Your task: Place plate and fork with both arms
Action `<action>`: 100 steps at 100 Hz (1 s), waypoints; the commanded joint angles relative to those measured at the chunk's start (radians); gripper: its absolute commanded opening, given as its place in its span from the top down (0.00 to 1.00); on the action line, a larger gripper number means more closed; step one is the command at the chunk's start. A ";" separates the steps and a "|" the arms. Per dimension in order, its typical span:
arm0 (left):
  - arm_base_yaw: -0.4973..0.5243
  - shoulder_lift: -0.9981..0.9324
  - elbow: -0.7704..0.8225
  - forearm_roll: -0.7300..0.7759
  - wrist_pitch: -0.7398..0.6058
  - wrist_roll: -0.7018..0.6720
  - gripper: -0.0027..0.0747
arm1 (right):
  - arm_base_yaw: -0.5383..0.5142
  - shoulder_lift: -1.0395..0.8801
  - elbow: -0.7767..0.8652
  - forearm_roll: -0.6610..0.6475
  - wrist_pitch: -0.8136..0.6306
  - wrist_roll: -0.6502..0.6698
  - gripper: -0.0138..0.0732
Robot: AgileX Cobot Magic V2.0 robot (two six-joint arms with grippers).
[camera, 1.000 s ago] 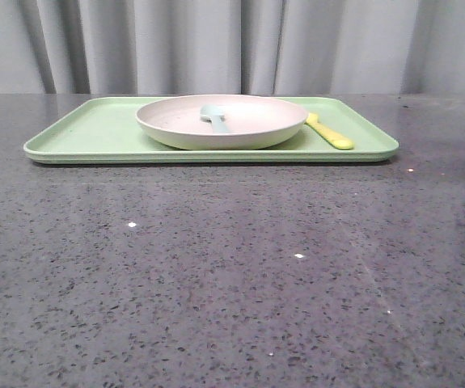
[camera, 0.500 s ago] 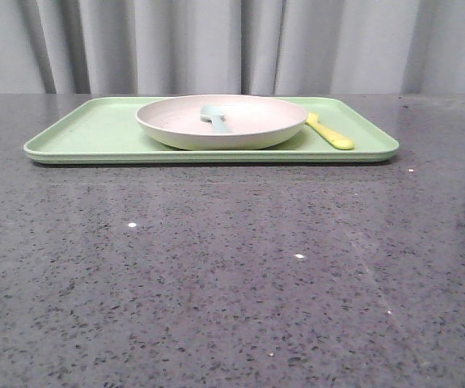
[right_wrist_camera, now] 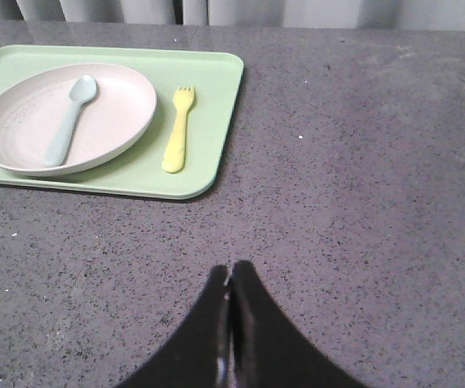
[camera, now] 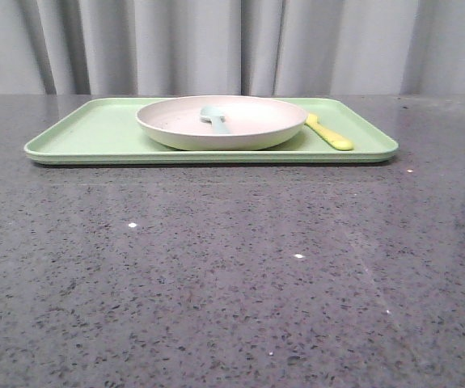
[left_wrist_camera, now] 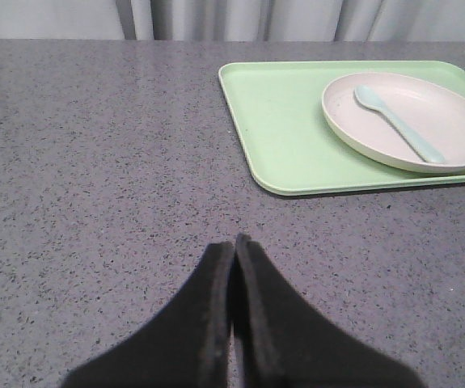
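Plate, round and off-white with a raised rim (camera: 221, 121), sits on the flat light green tray (camera: 86, 137) at the far side of the grey speckled surface (camera: 232, 275). A pale blue spoon (right_wrist_camera: 69, 119) lies inside it. Just beside the plate, on the tray, lies the small yellow plastic fork (right_wrist_camera: 179, 139), its prongs pointing away from the robot. The right tool (right_wrist_camera: 230, 279) is nearer the fork; the left tool (left_wrist_camera: 234, 250) is nearer the plate. Both tools are pressed closed and hold nothing. Only the right wrist view shows the fork's prongs. The front view shows no tools.
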 commanded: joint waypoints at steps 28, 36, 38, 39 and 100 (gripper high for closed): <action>0.001 -0.111 0.036 0.009 -0.081 -0.008 0.99 | -0.002 -0.182 0.115 -0.017 -0.111 -0.011 0.92; 0.001 -0.111 0.038 0.009 -0.081 -0.008 0.99 | -0.002 -0.182 0.120 -0.017 -0.104 -0.011 0.92; 0.001 -0.111 0.038 0.009 -0.081 -0.008 0.99 | -0.002 -0.182 0.120 -0.017 -0.102 -0.011 0.92; 0.001 -0.111 0.038 0.009 -0.081 -0.008 0.99 | -0.002 -0.182 0.120 -0.017 -0.102 -0.011 0.92; 0.001 -0.111 0.038 0.009 -0.081 -0.008 0.99 | -0.002 -0.182 0.120 -0.017 -0.099 -0.011 0.92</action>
